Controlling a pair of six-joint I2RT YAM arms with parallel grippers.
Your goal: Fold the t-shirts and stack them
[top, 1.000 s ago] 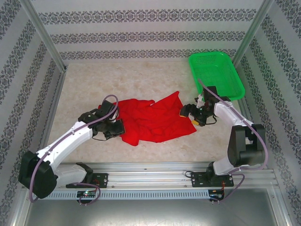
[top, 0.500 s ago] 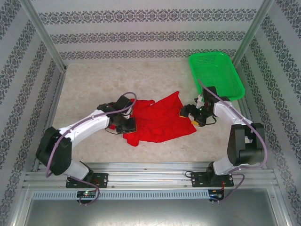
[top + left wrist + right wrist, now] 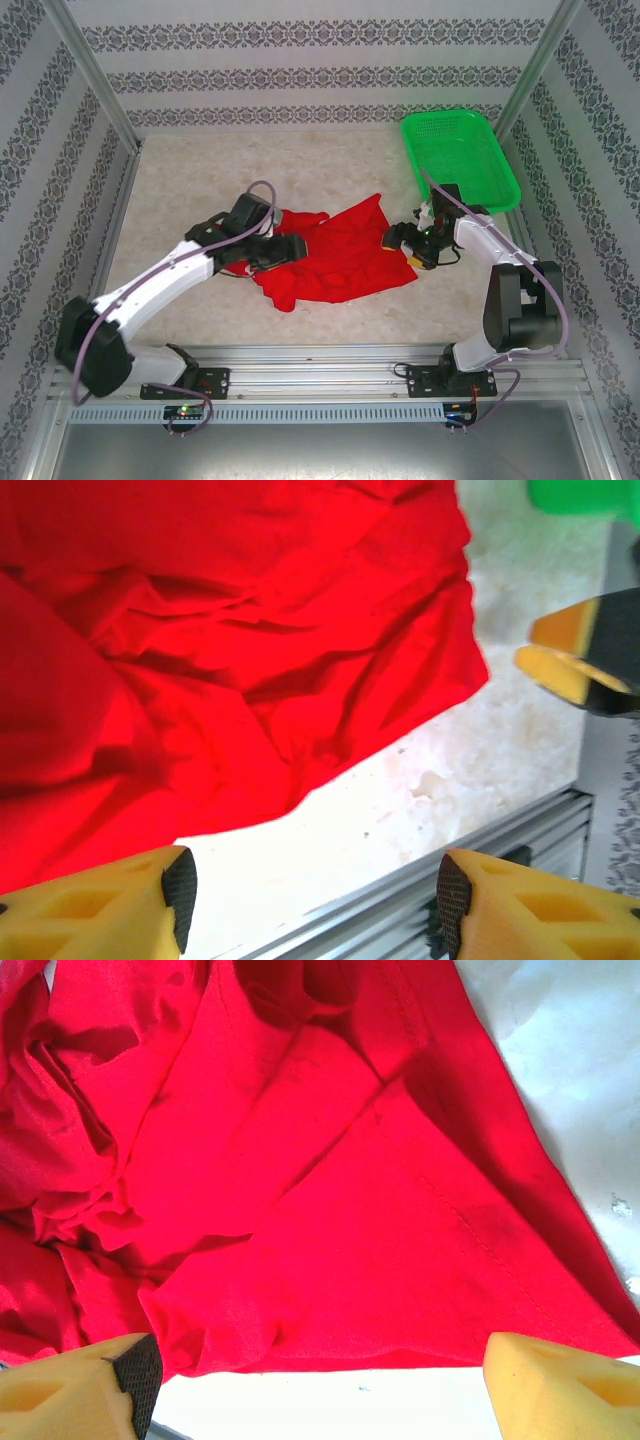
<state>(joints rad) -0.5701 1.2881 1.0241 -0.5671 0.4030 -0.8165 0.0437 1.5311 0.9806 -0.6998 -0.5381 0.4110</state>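
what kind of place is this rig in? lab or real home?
Likely a lab test cell, not a home: patterned wall panels on metal posts box in the table, and the left arm and right arm are bolted to a metal rail at its near edge.

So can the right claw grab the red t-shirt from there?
Probably yes. The right claw is open, and the t-shirt edge lies just ahead between its fingers, with nothing in the way.

You've got a plain red t-shirt (image 3: 345, 255), a green mesh basket (image 3: 460, 150) at two o'clock, a mottled beige table (image 3: 200, 180).
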